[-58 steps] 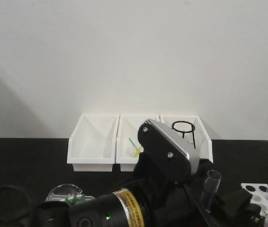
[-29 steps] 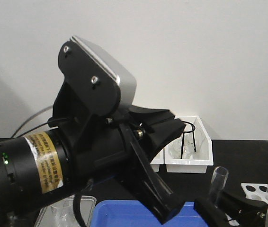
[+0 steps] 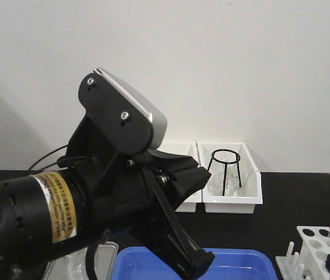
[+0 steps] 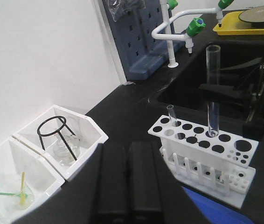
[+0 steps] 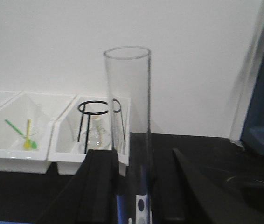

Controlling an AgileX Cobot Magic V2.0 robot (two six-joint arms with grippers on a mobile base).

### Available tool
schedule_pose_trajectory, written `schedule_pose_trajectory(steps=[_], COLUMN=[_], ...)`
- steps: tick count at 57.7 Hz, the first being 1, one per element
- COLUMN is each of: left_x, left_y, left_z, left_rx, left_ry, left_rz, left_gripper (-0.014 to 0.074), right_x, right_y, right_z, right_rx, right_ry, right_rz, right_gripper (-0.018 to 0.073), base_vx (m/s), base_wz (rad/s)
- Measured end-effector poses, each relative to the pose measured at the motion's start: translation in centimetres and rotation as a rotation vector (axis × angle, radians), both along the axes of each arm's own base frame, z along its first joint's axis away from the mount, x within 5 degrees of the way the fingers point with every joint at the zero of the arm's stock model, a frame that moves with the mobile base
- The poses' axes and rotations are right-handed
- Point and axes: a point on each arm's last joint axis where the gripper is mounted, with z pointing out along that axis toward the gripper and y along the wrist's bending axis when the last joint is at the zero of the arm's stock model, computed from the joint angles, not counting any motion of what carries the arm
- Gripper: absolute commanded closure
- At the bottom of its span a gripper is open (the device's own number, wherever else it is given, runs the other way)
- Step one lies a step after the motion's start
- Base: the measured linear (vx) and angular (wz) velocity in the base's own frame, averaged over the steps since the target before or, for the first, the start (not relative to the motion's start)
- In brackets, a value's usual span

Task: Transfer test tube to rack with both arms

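Our left gripper (image 4: pixel 128 154) is pinched shut, empty; the right gripper (image 5: pixel 138 156) clamps the test tube (image 4: pixel 212 88). Sideways retreat could topple the two-o'clock rack (image 4: pixel 202 140).

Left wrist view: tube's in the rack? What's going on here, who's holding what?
The test tube is held upright by the right gripper, not yet in a hole of the rack. The right gripper has its jaws closed on it. The left gripper is shut and empty, hovering short of the rack. A shorter tube stands in a hole.
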Motion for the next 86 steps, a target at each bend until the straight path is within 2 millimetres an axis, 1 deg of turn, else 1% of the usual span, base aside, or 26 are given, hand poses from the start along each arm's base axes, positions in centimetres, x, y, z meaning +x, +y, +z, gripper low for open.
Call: schedule_pose_trajectory(steps=[7,13,16,21,27,36,44,54,71,86], left_x=[0.0,0.0,0.0,0.0,0.0,-0.1,-0.1,-0.1,-0.1,-0.1], left_y=[0.0,0.0,0.0,0.0,-0.1,-0.1,-0.1,-0.1,-0.1,-0.1], left_z=[0.0,-0.1,-0.2,-0.6,-1.5,-2.8,-3.3,-3.4,-3.4,-3.4], left_rx=[0.0,0.002,0.003,0.011,0.025,0.048,0.057,0.058,0.052,0.039], left_ry=[0.0,0.002,0.002,0.009,0.02,0.037,0.044,0.045,0.052,0.064], left_rz=[0.0,0.0,0.0,-0.001,-0.006,-0.011,-0.014,-0.014,-0.012,-0.007], left_gripper=[0.0603,0.0603,0.0603,0.0603,0.0603,0.0603,0.0603,0.0603,0.0603,0.0603], right_x=[0.0,-0.1,-0.2,-0.1,0.4,1.4,2.2,3.0,3.5,4.3], right_y=[-1.1,-1.7,-1.9,-2.0,-2.1,-1.9,-1.7,-1.7,-1.5,-1.4], right_z=[0.2,0.2,-0.1,-1.3,-2.5,-3.1,-3.7,-4.6,-5.0,-6.1], right_rx=[0.026,0.057,0.07,0.094,0.108,0.094,0.068,0.083,0.066,0.052], right_ry=[-0.022,-0.088,-0.113,-0.107,-0.079,-0.073,-0.063,-0.052,-0.077,-0.049], right_rz=[-0.062,-0.109,-0.124,-0.142,-0.151,-0.14,-0.119,-0.124,-0.104,-0.1], right_gripper=[0.0566,0.0566,0.0566,0.0566,0.0566,0.0566,0.0566,0.0566,0.0566,0.0566], base_vx=[0.0,0.0,0.0,0.0,0.0,0.0,0.0,0.0,0.0,0.0], base_wz=[0.0,0.0,0.0,0.0,0.0,0.0,0.0,0.0,0.0,0.0])
